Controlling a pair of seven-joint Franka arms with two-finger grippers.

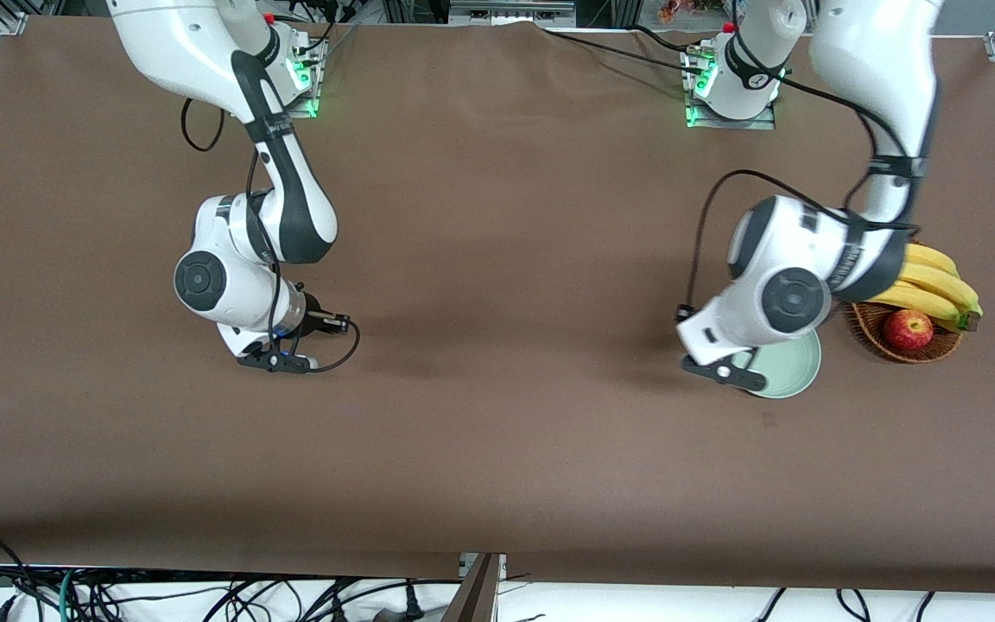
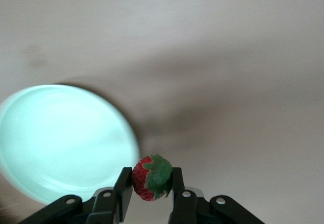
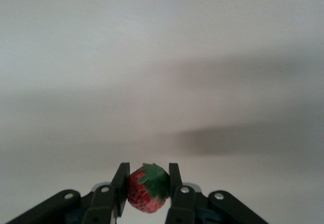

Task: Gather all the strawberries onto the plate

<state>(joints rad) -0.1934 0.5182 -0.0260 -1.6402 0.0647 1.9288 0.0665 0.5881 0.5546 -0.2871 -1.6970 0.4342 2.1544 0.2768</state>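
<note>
Both grippers are clamped on a strawberry each: left gripper (image 2: 150,183) holds its strawberry (image 2: 151,177) at the plate's (image 1: 795,373) edge, about 4 o'clock in the left wrist view, so centre over it and release; right gripper (image 3: 147,187) carries its strawberry (image 3: 147,187) over bare table, needing transport next.

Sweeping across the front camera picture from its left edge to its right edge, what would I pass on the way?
Right arm's end effector over bare table → left arm's end effector → mint-green plate → red apple in the wicker basket, with the bananas at about the same spot.
</note>
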